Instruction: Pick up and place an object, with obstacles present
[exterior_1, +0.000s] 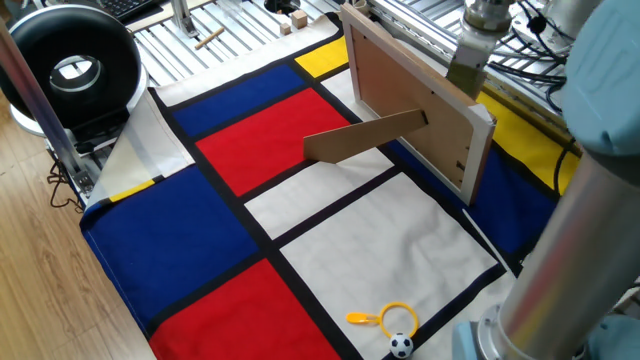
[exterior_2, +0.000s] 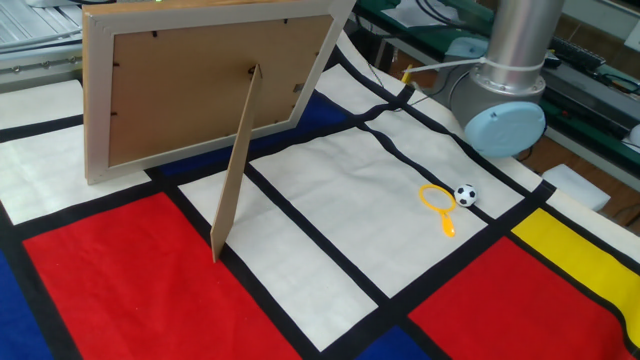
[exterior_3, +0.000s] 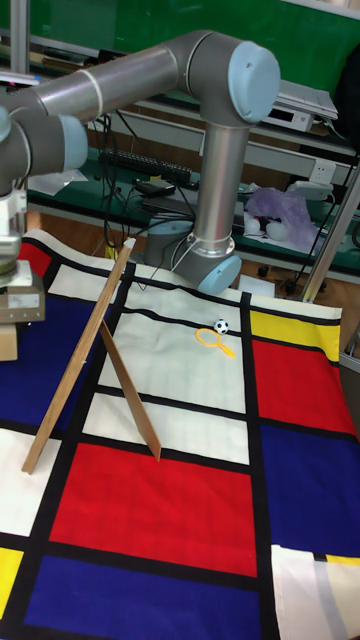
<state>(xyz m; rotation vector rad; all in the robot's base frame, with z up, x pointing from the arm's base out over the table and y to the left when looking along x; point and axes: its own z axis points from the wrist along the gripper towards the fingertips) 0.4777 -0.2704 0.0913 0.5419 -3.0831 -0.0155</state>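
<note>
At the left edge of the tall fixed view, the small light-brown wooden cube (exterior_3: 8, 343) sits tight under the gripper (exterior_3: 12, 325), which looks shut on it; the picture's edge cuts both off. The cube is hidden in the two fixed views. The obstacle, a large picture frame (exterior_1: 410, 95) (exterior_2: 200, 80) (exterior_3: 85, 345), stands on its brown prop leg (exterior_1: 365, 135). In one fixed view the gripper (exterior_1: 466, 68) is behind the frame's top edge, with its fingers hidden.
A yellow ring with a handle (exterior_1: 395, 318) (exterior_2: 437, 198) and a tiny toy football (exterior_1: 401, 346) (exterior_2: 466, 195) lie on a white patch near the arm's base (exterior_2: 505, 110). A black round device (exterior_1: 70, 65) stands off the cloth. Small wooden pieces (exterior_1: 296, 18) lie on the metal table.
</note>
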